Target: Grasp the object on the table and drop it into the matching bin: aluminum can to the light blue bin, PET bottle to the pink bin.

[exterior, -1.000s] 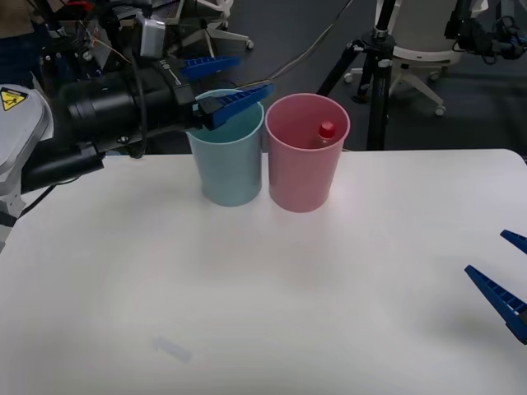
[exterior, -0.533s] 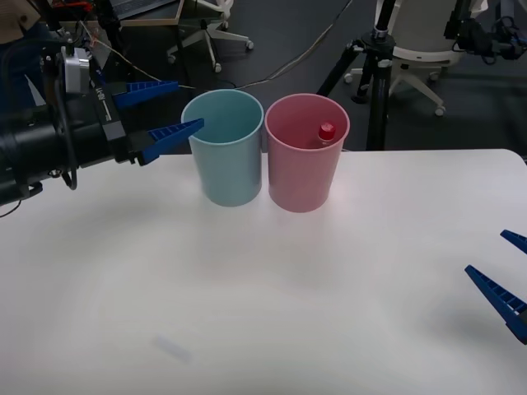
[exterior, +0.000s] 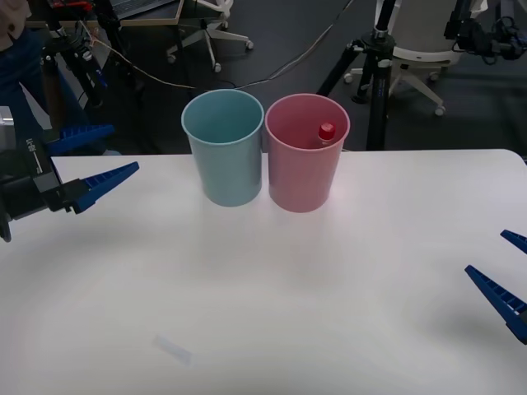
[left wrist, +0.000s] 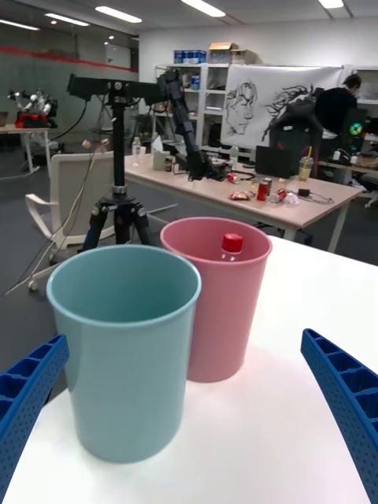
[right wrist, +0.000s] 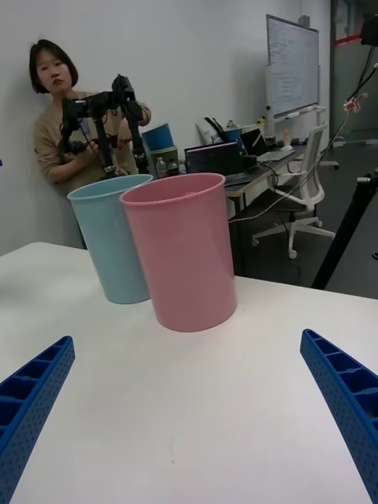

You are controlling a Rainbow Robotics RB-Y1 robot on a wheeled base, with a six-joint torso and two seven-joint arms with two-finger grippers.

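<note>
no readable text anywhere tbh, light blue bin (exterior: 223,148) and pink bin (exterior: 306,154) both plain, whiteboard (right wrist: 292,67) scribbles in the bg too small to make out, no brands/nos. legible

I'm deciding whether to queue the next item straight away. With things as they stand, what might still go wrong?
Two small risks. The PET bottle stands high in the pink bin, its red cap near the rim, so another drop might hit it. The light blue bin stands right beside the pink bin; a nudge could shift both. The left gripper is open, at the table's left edge; the right gripper is open too.
</note>
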